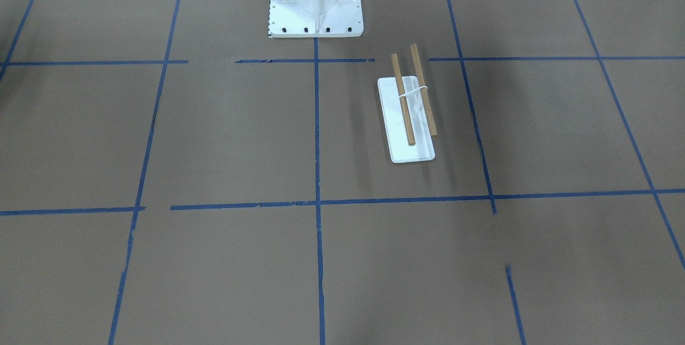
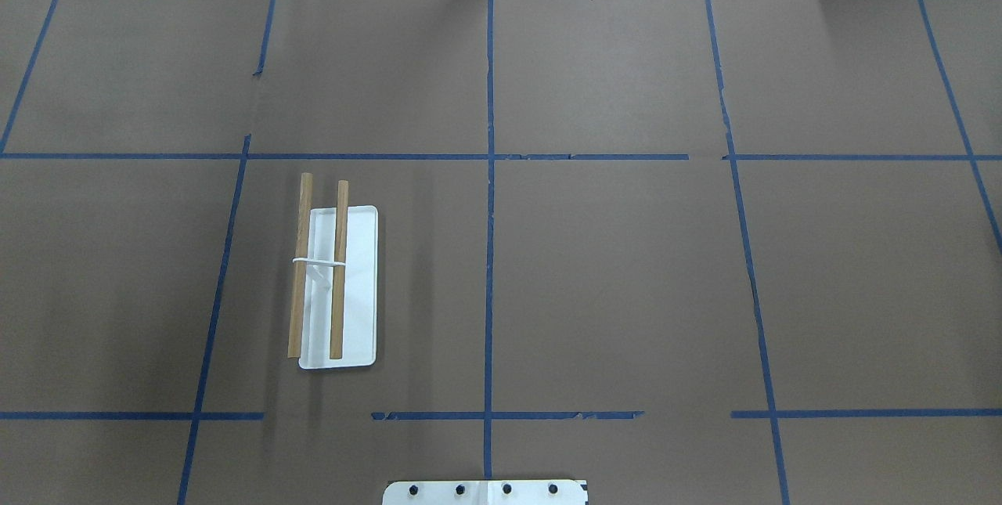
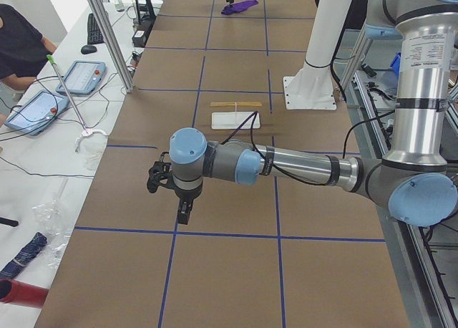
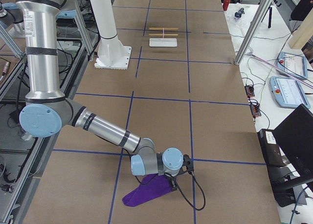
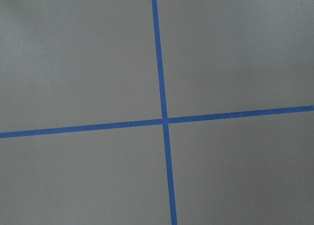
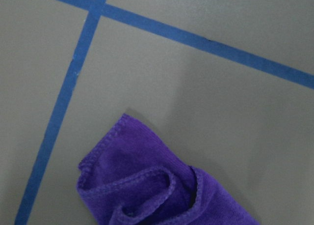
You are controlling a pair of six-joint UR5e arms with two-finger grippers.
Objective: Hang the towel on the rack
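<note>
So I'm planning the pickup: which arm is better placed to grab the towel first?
Right. The right gripper hangs directly at the towel, at its own end of the table. The left gripper is at the opposite end, with the rack between it and the towel.

Towel crumpled at bottom edge (stitched hem curled); blue tape crossing above.

A robotics laboratory is indicated: a table is covered in brown paper and gridded with blue tape, an industrial robot arm is mounted beside it, and teach pendants are laid on a side bench.
</note>
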